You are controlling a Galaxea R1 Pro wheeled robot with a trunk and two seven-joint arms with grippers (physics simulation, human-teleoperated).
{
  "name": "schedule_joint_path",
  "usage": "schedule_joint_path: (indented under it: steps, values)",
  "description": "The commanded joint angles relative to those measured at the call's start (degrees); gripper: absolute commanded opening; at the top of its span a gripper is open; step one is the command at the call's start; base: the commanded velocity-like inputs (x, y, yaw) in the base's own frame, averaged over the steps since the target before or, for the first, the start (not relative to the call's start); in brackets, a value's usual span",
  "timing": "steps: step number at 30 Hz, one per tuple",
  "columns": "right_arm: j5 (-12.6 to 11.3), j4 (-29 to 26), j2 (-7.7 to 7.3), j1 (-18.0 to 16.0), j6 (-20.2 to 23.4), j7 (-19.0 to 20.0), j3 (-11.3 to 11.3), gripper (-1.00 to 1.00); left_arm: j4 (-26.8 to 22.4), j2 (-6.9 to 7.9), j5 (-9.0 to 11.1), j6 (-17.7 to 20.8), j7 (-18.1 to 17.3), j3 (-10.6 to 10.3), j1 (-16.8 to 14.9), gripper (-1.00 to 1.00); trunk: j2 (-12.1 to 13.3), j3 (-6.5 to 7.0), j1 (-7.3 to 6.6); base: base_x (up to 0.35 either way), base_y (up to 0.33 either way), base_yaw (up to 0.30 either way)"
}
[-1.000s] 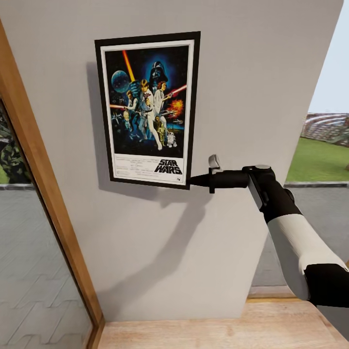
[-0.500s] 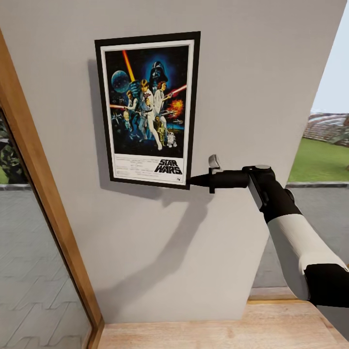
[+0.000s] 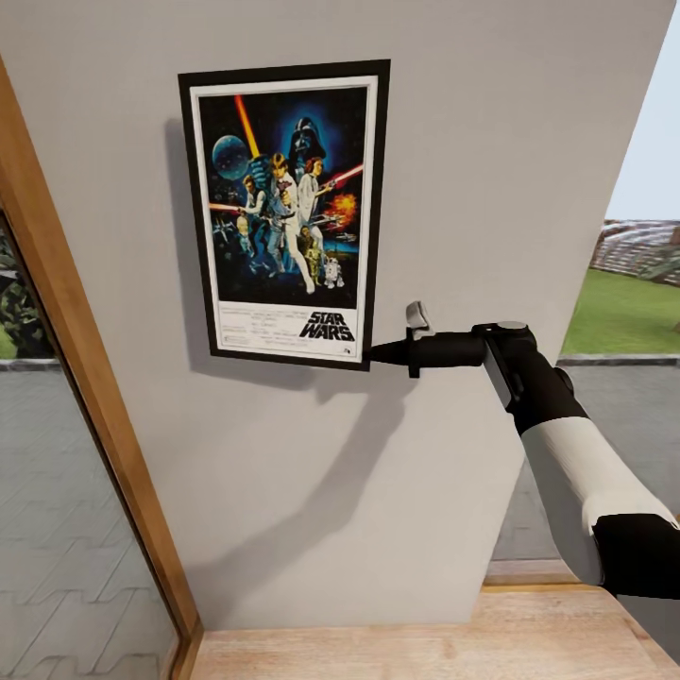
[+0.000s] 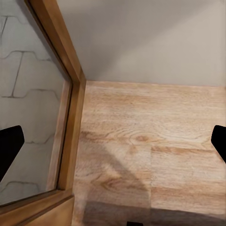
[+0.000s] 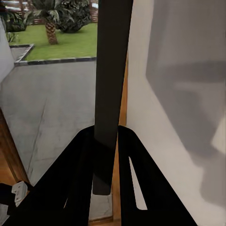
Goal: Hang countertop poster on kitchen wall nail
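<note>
The right gripper [image 3: 375, 353] is pinching the stiff, probably light poster [image 3: 283, 212] by its lower right corner, upper centre of frame.

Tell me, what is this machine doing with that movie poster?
The robot's right hand is pinching the lower right corner of a framed Star Wars poster, holding it a little off the grey wall. From the camera on that arm, the poster's dark edge sits clamped between the two fingers. Any nail behind the poster is hidden, so I cannot tell whether it is hooked on. The left hand is open, pointing down at the wooden floor.
</note>
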Motion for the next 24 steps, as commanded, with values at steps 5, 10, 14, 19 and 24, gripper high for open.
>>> schedule_joint_path:
  steps: [5, 10, 14, 19, 24]
  values:
    - [-0.12, -0.02, -0.06, -0.03, 0.76, 0.38, 0.06, -1.0, -0.12, -0.03, -0.12, 0.26, -0.38, 0.17, -0.01, 1.0, -0.06, -0.04, 0.03, 0.0, 0.0, 0.0]
    - [-0.12, -0.02, -0.1, -0.03, 0.78, 0.41, 0.02, -1.0, -0.12, -0.03, -0.12, 0.26, -0.38, 0.17, -0.03, 1.0, -0.06, -0.04, 0.03, 0.0, 0.0, 0.0]
    - [-0.12, -0.02, -0.04, -0.03, 0.82, 0.37, 0.07, -1.0, -0.12, -0.03, -0.12, 0.26, -0.38, 0.2, -0.02, 1.0, -0.06, -0.04, 0.03, 0.0, 0.0, 0.0]
    - [-0.12, -0.02, -0.03, -0.03, 0.84, 0.37, 0.07, -1.0, -0.12, -0.03, -0.12, 0.26, -0.38, 0.18, 0.0, 1.0, -0.06, -0.04, 0.03, 0.0, 0.0, 0.0]
    - [-0.12, -0.02, -0.03, -0.03, 0.85, 0.37, 0.04, -1.0, -0.12, -0.03, -0.13, 0.26, -0.38, 0.22, -0.01, 1.0, -0.06, -0.04, 0.03, 0.0, 0.0, 0.0]
